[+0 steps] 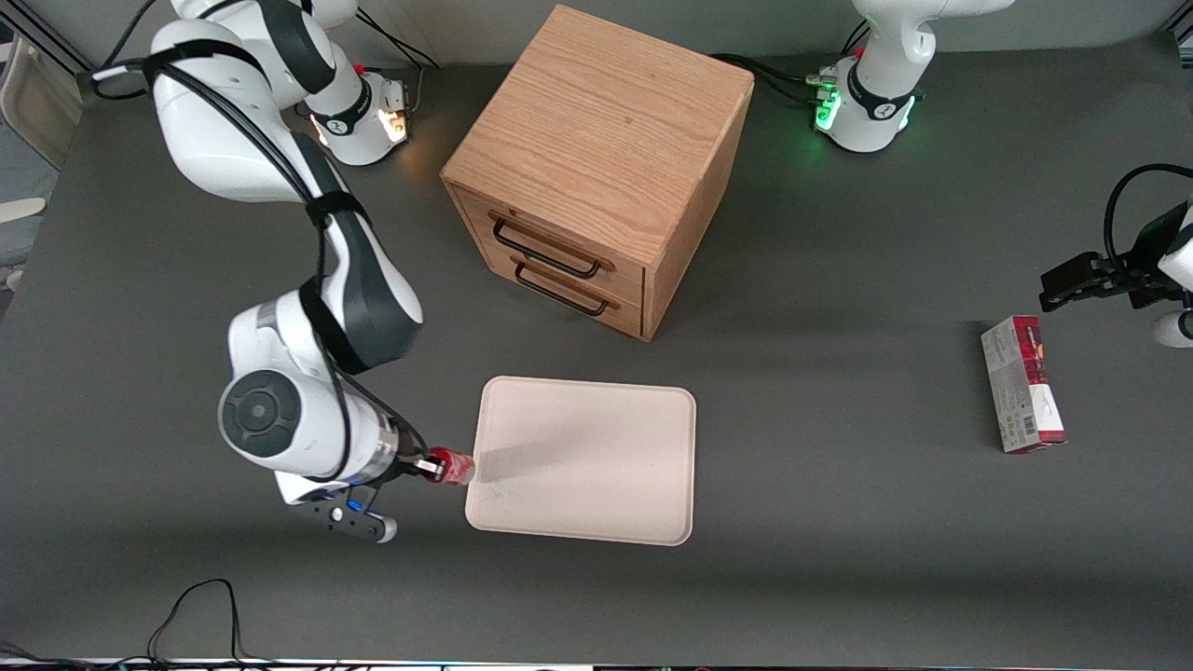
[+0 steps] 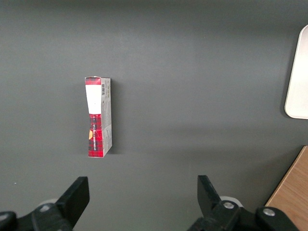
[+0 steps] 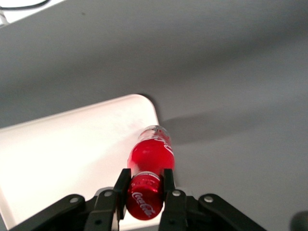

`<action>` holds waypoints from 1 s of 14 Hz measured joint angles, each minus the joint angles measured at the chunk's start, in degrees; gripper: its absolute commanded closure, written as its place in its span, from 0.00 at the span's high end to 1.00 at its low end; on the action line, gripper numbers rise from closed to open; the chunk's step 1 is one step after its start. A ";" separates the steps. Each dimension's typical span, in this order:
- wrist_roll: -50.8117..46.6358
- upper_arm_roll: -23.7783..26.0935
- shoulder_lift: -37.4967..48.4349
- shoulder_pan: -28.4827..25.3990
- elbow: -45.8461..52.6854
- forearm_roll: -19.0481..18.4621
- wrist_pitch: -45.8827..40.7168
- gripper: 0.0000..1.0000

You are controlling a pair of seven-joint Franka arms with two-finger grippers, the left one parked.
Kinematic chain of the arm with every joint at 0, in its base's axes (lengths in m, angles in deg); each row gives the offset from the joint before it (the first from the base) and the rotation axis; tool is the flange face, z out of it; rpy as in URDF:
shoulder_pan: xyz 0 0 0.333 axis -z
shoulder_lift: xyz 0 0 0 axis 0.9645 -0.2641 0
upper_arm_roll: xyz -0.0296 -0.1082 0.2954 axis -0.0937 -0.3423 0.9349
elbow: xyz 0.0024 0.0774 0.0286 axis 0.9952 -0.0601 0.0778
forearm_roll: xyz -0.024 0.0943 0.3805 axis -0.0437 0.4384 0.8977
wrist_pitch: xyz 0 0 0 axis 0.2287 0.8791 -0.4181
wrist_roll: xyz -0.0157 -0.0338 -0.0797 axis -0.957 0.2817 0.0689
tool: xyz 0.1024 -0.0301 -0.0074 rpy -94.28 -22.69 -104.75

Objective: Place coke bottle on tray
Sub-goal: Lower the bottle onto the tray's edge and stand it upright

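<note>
My right gripper (image 3: pixel 145 181) is shut on the cap end of the coke bottle (image 3: pixel 151 154), a small red bottle with white script lettering and a clear base. In the front view the gripper (image 1: pixel 431 464) holds the bottle (image 1: pixel 455 466) tilted in the air, just at the working-arm-side edge of the tray (image 1: pixel 596 438). The tray is a flat cream rectangle with rounded corners and a low rim. Its corner (image 3: pixel 139 103) shows under the bottle's clear base. The bottle hangs over the rim, partly above the tray and partly above the table.
A wooden drawer box (image 1: pixel 601 163) with two dark handles stands farther from the front camera than the tray. A red-and-grey carton (image 1: pixel 1022 384) lies toward the parked arm's end of the table, also seen as the carton (image 2: pixel 98 117) in the left wrist view.
</note>
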 measured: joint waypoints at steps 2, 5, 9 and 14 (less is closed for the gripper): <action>-1.31 0.00 -1.71 -1.33 0.51 -0.87 2.30 0.00; -1.57 0.00 -3.37 -2.22 0.94 -1.95 4.38 0.00; -1.58 0.00 -4.38 -3.03 1.27 -3.77 5.21 0.00; -1.58 -0.11 -4.38 -3.07 1.29 -3.88 5.21 1.00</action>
